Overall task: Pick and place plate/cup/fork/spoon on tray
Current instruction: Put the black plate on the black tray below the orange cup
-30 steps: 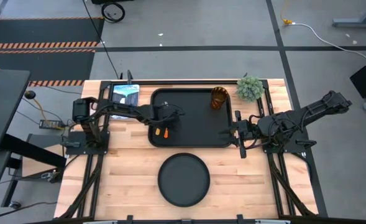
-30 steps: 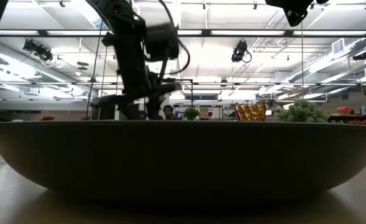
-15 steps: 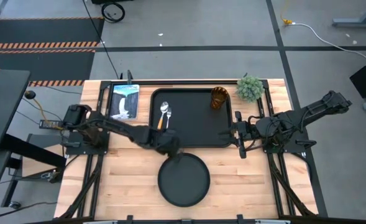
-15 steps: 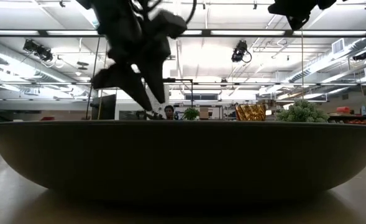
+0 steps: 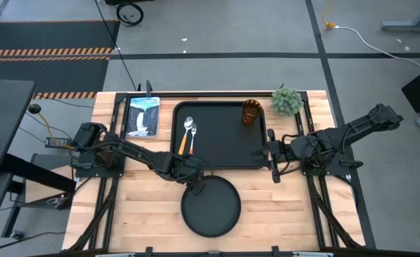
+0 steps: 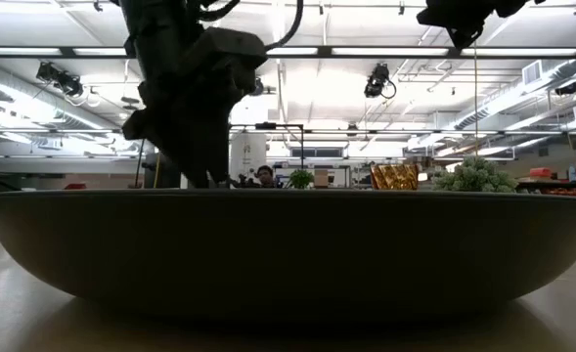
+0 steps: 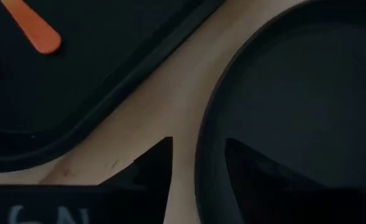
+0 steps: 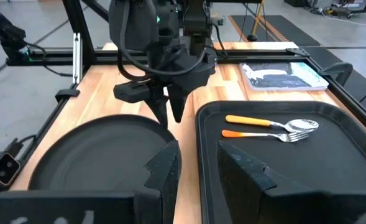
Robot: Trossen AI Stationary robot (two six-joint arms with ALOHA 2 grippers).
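The round black plate [image 5: 211,208] lies flat on the wooden table, near the front edge. My left gripper [image 5: 195,185] is open at the plate's far-left rim [image 7: 205,149], one finger over the table and one over the plate; I cannot tell whether they touch it. The gripper also shows in the right wrist view [image 8: 169,113], pointing down. The black tray [image 5: 227,143] holds the spoon [image 5: 187,127] and the fork [image 5: 193,133] side by side at its left, and the amber cup [image 5: 251,112] upright in its far right corner. My right gripper [image 5: 271,153] is open and empty beside the tray's right edge.
A blue-white picture card [image 5: 142,115] lies left of the tray at the far edge. A small green plant [image 5: 287,100] stands at the far right corner. Bare wood lies to the left and right of the plate.
My left gripper has gone from above the fork and spoon on the tray toward the table's near edge, and is now at the plate's far-left rim. The fork and spoon, hidden under it before, now show lying on the tray.
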